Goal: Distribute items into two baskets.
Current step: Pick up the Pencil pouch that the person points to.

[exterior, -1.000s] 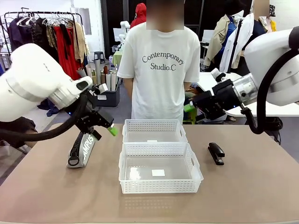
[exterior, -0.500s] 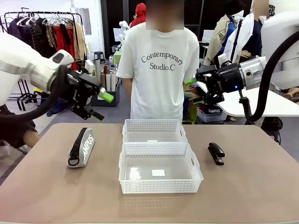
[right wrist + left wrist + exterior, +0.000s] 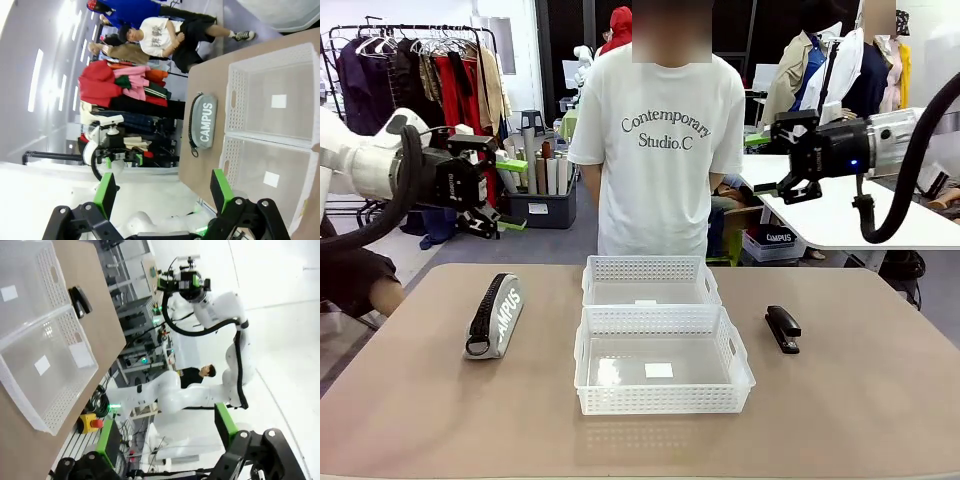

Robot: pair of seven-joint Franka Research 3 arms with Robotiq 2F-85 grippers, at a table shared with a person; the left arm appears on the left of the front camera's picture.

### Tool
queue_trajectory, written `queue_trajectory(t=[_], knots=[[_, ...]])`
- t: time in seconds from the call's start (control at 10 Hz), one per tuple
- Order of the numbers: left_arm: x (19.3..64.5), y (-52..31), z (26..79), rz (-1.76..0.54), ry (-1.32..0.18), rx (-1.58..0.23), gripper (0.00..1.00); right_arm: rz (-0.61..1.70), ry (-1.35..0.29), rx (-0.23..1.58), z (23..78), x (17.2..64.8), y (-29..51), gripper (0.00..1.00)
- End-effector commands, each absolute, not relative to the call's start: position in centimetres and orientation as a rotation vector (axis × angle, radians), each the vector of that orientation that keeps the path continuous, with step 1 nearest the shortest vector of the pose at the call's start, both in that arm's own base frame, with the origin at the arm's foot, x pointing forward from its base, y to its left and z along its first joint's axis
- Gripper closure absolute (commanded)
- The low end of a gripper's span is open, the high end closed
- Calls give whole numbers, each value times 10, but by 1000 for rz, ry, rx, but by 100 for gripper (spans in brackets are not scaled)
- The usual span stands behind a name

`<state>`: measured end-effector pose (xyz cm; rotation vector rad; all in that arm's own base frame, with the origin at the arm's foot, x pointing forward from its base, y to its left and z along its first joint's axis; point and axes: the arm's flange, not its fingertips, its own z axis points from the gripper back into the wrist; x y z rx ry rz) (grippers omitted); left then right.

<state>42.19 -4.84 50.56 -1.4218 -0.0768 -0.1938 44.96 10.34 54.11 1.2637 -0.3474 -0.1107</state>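
The grey fabric CAMPUS zip pouch [image 3: 497, 315] lies left of two white lattice plastic baskets [image 3: 660, 398] on the tabletop [image 3: 860, 400], long axis near-to-far; the black stapler [image 3: 783, 328] lies right, likewise. The left hand [image 3: 512, 195] and right hand [image 3: 765, 165] hover high, pointing inward, fingers apart.

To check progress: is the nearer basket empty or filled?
Empty: the nearer basket shows only its clear bottom with a white sticker; pouch and stapler lie outside.
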Motion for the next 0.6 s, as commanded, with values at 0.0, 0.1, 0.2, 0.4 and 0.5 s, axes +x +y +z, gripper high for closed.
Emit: queue_trajectory(t=[0.0,0.1,0.2,0.4,0.5], knots=[[420,-49,511,-155,-87,-1465,0,-162,-299,1336,556,452,84,0],[420,-47,511,-150,-96,-1469,0,-168,-286,1332,557,454,74,0],[419,-47,514,-169,-104,-1464,0,-177,-275,1326,556,457,68,0],[424,-42,508,-165,-102,-1444,0,-160,-311,1321,550,452,70,0],[424,-42,508,-165,-102,-1444,0,-160,-311,1321,550,452,70,0]])
